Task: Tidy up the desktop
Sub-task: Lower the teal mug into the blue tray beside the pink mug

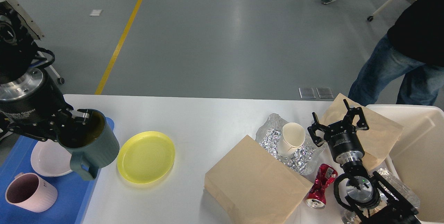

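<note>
- The left gripper (80, 117) pinched the rim of a dark green plastic mug (91, 140) over the blue tray (74, 191); a one-wall pinch could slip.
- The right gripper (338, 123), spread open and empty, hovered over the white desk (194, 116) and might topple the paper cup (290, 139).

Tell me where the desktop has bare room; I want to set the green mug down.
Free: the desktop between the yellow plate and the near paper bag, plus the far edge. Crowded: the right end, with foil, paper cup, crushed can.
</note>
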